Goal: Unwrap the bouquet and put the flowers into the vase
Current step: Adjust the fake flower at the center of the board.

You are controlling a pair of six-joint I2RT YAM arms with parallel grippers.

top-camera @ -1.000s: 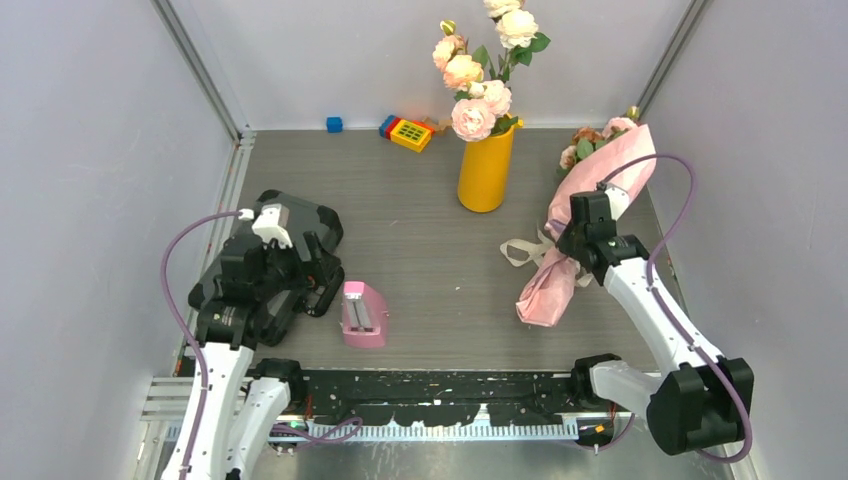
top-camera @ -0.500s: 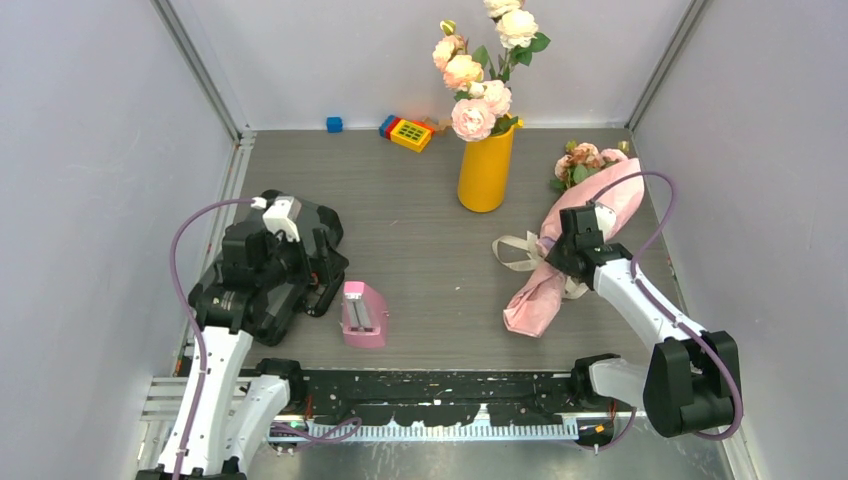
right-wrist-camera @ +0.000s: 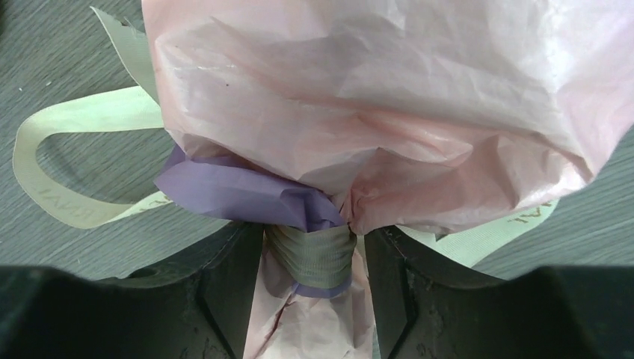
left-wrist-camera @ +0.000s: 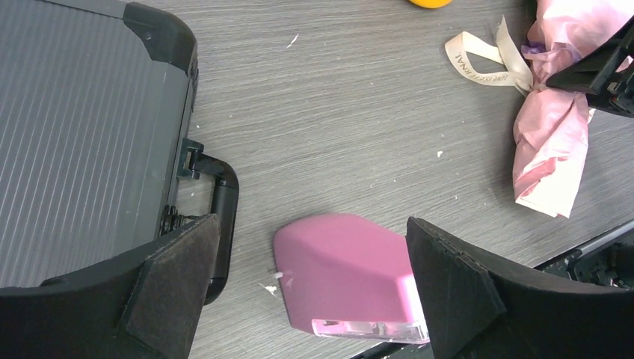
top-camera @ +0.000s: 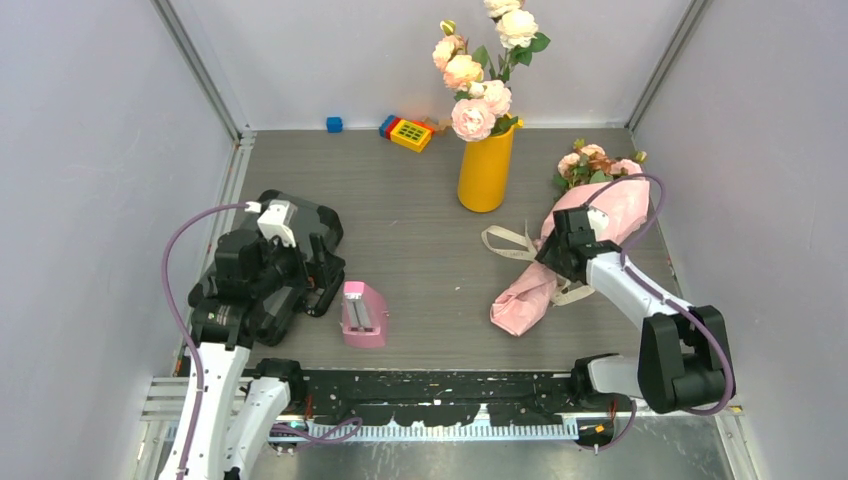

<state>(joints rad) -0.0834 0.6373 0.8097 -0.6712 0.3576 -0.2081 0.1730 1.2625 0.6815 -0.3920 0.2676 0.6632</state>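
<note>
The bouquet [top-camera: 522, 298], wrapped in pink and lilac paper, lies on the table at the right with its narrow end toward me. Its small flowers [top-camera: 590, 165] poke out at the far end. A beige ribbon [top-camera: 505, 243] trails to its left. My right gripper [top-camera: 560, 247] stands open astride the ribbon-tied waist [right-wrist-camera: 312, 254], with a small gap on each side. In the right wrist view the bouquet's paper [right-wrist-camera: 374, 97] fills much of the upper frame. The yellow-orange vase [top-camera: 485, 170] stands at the back centre. My left gripper [top-camera: 312, 283] hangs open near a pink metronome [left-wrist-camera: 344, 269].
Big pale pink and cream roses [top-camera: 480, 70] fill the vase. A black case [top-camera: 300, 215] lies under the left arm. The pink metronome [top-camera: 363, 313] sits near the front. A yellow toy block [top-camera: 408, 131] and a blue cube [top-camera: 334, 124] lie by the back wall.
The right gripper has brought the bouquet down and to the left until it lies flat on the table, and its jaws have opened off the waist. The left arm has hardly moved.
</note>
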